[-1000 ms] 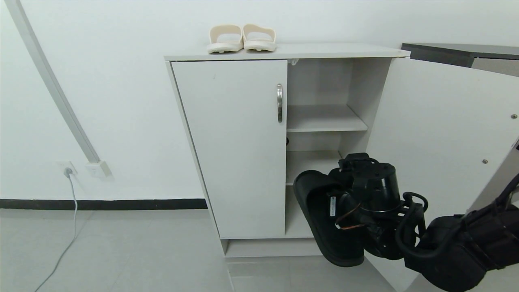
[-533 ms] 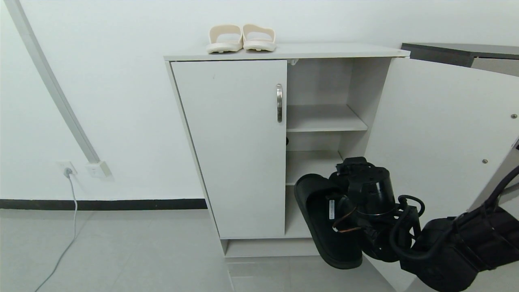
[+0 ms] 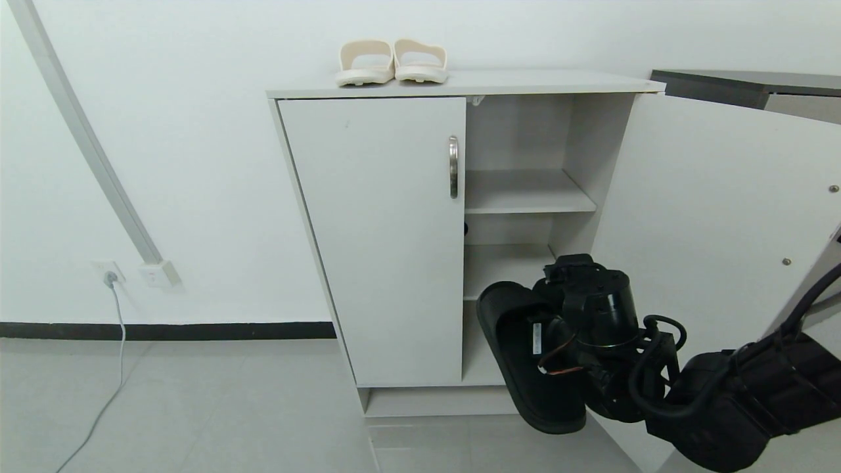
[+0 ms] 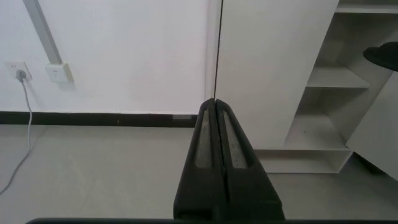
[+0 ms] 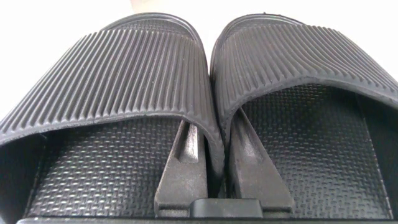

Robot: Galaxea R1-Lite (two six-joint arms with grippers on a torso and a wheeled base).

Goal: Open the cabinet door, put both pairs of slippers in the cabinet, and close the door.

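2 black slippers are hanging as a pair from the right gripper, in front of the open right half of the cabinet, level with its middle compartment and not yet inside it. Over the last second the right arm is sinking a little and drifting slightly left with its load. In the last half second it is barely moving at all, so the carry seems to be settling into the final line-up.

In the right wrist view 1 of the fingers is sitting inside each slipper under its ribbed strap. Together they are pinching the 2 inner walls, so both slippers are travelling as 1 bundle.

The left gripper is hanging low, to the left of the cabinet and nearer than it, its fingers pressed together on nothing.

The right door is standing wide open and the left door is shut. The beige slippers are lying side by side on the cabinet's top, toward its left.

By my reading the first step is done and the first pair is about halfway home. The black pair now needs pushing away into the opening, clear of the left door's edge and the lower shelf. The beige pair and the closing of the door are still waiting.
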